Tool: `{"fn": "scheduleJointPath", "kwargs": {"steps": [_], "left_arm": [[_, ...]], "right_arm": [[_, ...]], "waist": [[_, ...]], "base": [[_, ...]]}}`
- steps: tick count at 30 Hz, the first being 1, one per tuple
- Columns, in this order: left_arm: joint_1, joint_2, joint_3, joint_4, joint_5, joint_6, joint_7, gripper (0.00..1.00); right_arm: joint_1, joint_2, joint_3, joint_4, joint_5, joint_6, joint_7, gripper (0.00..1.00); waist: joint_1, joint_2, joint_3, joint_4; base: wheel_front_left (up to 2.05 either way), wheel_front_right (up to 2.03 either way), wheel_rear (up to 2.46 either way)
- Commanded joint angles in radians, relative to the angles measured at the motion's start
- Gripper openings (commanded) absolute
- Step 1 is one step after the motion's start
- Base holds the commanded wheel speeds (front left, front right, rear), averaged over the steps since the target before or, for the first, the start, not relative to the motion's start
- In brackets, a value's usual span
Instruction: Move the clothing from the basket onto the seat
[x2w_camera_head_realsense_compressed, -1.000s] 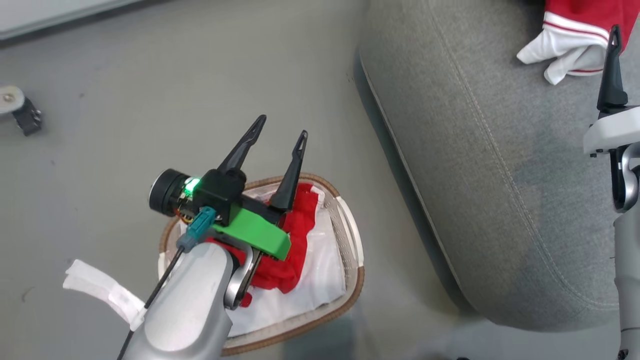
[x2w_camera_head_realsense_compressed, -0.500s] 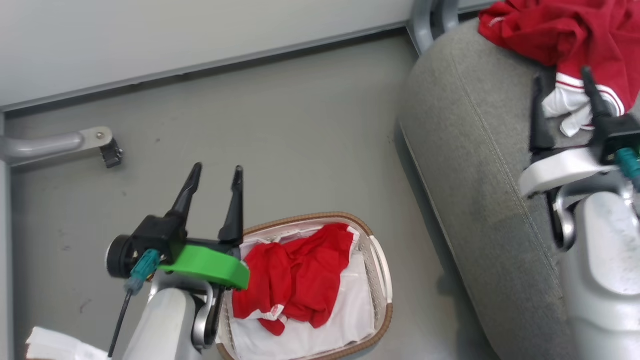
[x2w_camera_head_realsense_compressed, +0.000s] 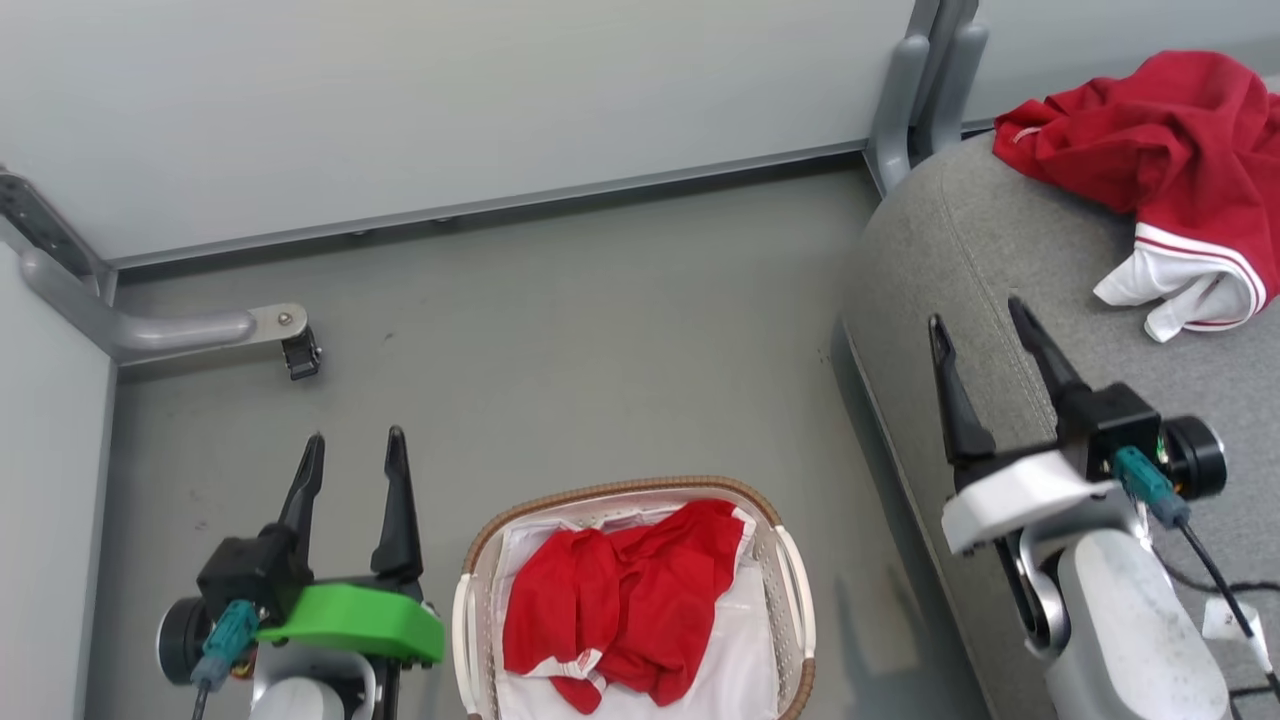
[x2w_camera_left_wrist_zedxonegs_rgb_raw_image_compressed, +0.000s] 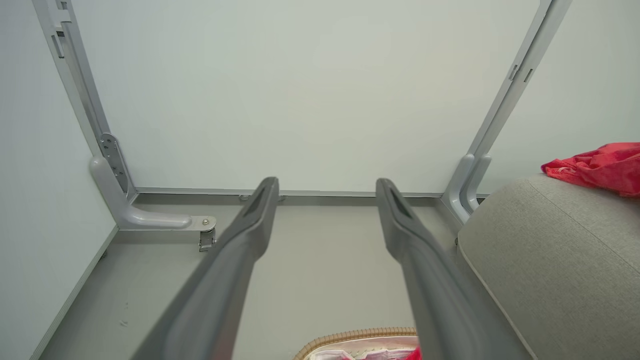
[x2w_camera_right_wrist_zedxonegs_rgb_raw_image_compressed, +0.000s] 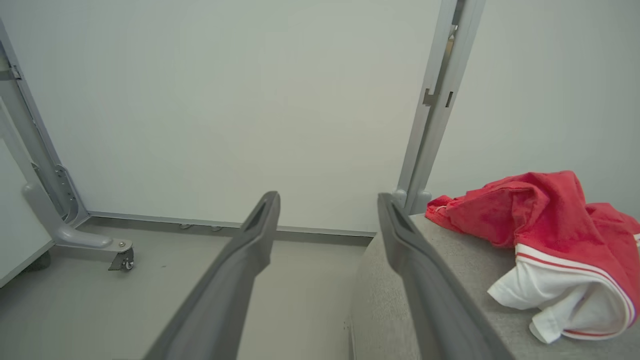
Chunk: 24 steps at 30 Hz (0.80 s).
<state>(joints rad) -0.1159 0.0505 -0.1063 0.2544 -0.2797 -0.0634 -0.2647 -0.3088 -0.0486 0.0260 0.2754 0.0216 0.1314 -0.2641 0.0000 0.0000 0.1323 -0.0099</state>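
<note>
**Both claws empty; one garment left in the basket**

Shows the left gripper (x2w_camera_head_realsense_compressed: 355, 440) at lower left of the head view, fingers spread and gripping nothing, above bare floor (x2w_camera_head_realsense_compressed: 560, 340) just left of the basket (x2w_camera_head_realsense_compressed: 620, 487). Shows the right gripper (x2w_camera_head_realsense_compressed: 975, 312) at right of frame, likewise parted and empty, over the near edge of the seat (x2w_camera_head_realsense_compressed: 1000, 240). Confirms both gaps in the wrist views, nothing between the fingers. Places the clothing (x2w_camera_head_realsense_compressed: 620, 590), a crumpled red heap with a striped white hem, inside the basket at bottom centre, on the white liner cloth (x2w_camera_head_realsense_compressed: 745, 660). Places a second garment (x2w_camera_head_realsense_compressed: 1150, 170), red with a white striped panel, on the seat at upper right, well apart from the right gripper. Puts the task about halfway, by judgement: one piece delivered, one to fetch. Calls next for a reach into the basket. Risks pinching the liner cloth together with the red fabric, given their direct contact, and so dragging liner or basket upward. Risks also a shallow grip on a single fold, dropping the piece onto the floor short of the seat.
</note>
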Motion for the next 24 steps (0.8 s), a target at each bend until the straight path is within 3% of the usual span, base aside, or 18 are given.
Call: {"fn": "scheduleJointPath", "kwargs": {"steps": [1,11,24], "left_arm": [[0.027,0.0,0.004,-0.006,0.01,0.01,0.001,1.0],[0.108,0.001,0.0,-0.01,-0.025,0.028,0.001,1.0],[0.126,0.0,0.002,-0.01,-0.026,0.034,0.001,1.0]], "right_arm": [[0.035,-0.004,0.001,-0.006,0.019,-0.001,-0.001,1.0],[0.161,-0.004,-0.022,-0.002,0.096,-0.001,-0.001,1.0],[0.195,-0.004,0.001,-0.004,0.089,-0.001,-0.001,1.0]], "waist": [[0.0,0.0,-0.018,0.01],[0.0,0.0,-0.058,0.032],[0.0,0.0,-0.083,0.038]], "base": [[0.0,0.0,0.0],[0.0,0.0,0.0],[0.0,0.0,0.0]]}}
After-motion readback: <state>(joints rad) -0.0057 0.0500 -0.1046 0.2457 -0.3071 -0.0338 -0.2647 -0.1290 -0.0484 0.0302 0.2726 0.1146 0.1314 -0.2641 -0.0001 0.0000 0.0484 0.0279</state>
